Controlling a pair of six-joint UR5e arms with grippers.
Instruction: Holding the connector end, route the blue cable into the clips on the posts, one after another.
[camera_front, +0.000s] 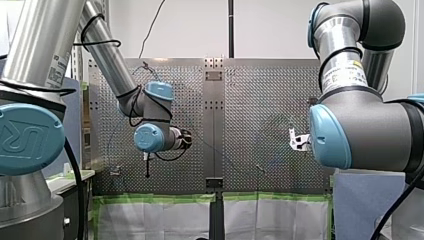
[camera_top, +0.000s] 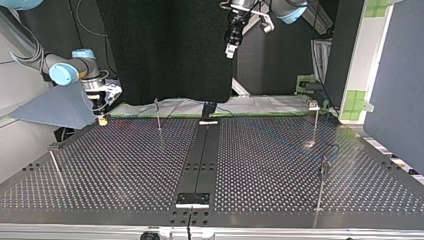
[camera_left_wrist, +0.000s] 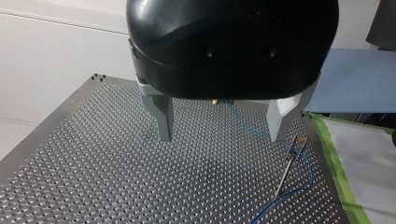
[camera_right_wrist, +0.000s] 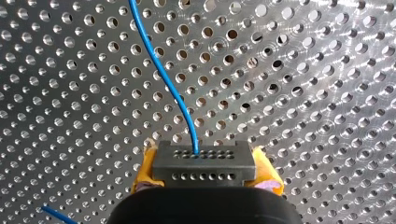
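In the right wrist view my right gripper (camera_right_wrist: 205, 173) is shut on a black connector (camera_right_wrist: 203, 156), held between its yellow pads (camera_right_wrist: 145, 170). The blue cable (camera_right_wrist: 161, 70) leaves the connector and runs away over the perforated table. The top view shows my right gripper (camera_top: 102, 118) low at the table's far left corner. My left gripper (camera_top: 230, 49) hangs high above the middle. Its fingers (camera_left_wrist: 162, 116) stand open with nothing between them, in the left wrist view. Ahead of them the blue cable (camera_left_wrist: 250, 127) lies on the table past a thin post (camera_left_wrist: 288, 161) with an orange clip.
Several thin posts stand on the table (camera_top: 125, 170) in the top view: one at the back (camera_top: 158, 114), two at the right (camera_top: 315, 122) (camera_top: 322, 186), one leaning at the left (camera_top: 55, 167). A black rail (camera_top: 200, 160) runs down the middle. Green tape edges the far side.
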